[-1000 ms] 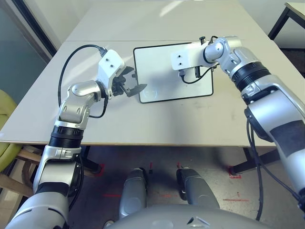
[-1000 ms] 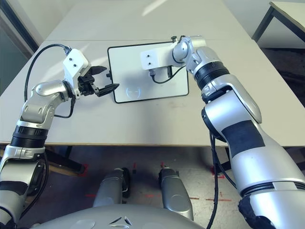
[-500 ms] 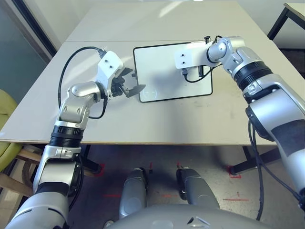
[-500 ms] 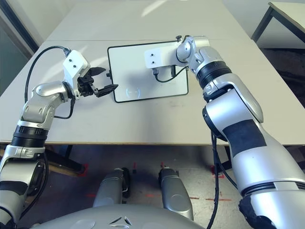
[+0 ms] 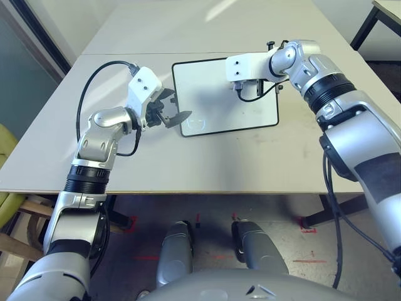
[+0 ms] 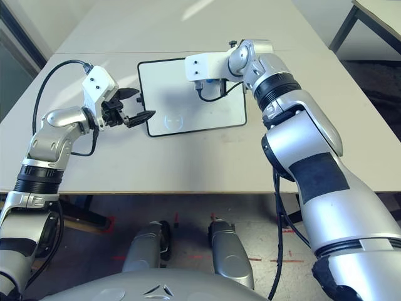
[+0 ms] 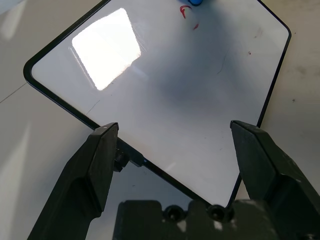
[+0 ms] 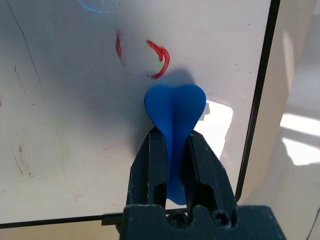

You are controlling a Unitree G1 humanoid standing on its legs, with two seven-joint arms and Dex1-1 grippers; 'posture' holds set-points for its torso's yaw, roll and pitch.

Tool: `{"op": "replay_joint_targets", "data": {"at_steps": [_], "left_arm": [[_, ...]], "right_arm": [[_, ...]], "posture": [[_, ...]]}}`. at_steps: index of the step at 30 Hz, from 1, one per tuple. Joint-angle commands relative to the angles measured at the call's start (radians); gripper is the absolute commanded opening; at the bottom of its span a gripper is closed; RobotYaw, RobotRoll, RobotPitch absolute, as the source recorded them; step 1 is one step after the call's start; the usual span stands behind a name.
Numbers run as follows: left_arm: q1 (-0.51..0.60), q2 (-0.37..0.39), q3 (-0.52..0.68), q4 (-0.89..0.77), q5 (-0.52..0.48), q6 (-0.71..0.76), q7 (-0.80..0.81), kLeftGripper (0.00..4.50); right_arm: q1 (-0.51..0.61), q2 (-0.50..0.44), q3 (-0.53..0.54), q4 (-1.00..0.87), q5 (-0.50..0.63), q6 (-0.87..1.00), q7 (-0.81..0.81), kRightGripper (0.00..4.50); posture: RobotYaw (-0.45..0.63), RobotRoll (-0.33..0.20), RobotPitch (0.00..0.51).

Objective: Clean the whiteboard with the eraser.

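Observation:
The whiteboard [image 5: 213, 110] lies flat on the table's far middle, and a faint circle mark [image 5: 199, 123] sits near its front edge. My right gripper [image 8: 174, 137] is shut on the blue eraser [image 8: 175, 112], whose rounded end presses on the board near its far edge. Just beyond the eraser are a red curl [image 8: 161, 57] and a short red stroke [image 8: 119, 46]. My left gripper [image 5: 177, 105] is open and hovers at the board's left edge by the side knob [image 7: 120, 160]. Its fingers [image 7: 102, 150] span the board's corner.
The board rests on a beige table [image 5: 207, 163] with a seam [image 5: 125, 54] running across behind it. A second table [image 5: 388, 12] stands at the far right. A yellow chair [image 5: 7, 182] is off the table's left side.
My right gripper has slid the eraser toward the board's far edge and a little to the left. The left arm has stayed in place.

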Motion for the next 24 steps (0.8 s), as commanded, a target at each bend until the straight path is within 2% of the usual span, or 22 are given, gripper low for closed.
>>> {"op": "replay_joint_targets", "data": {"at_steps": [1,24], "left_arm": [[0.02,0.004,0.004,-0.004,0.003,0.004,-0.001,4.5],[0.03,-0.003,0.003,-0.026,0.001,0.02,0.012,4.5]], "right_arm": [[0.005,0.02,0.014,0.016,-0.009,-0.007,0.003,0.27],[0.022,0.095,0.015,-0.023,0.0,-0.03,0.025,0.27]], "posture": [[-0.09,0.0,0.118],[-0.09,0.0,0.124]]}}
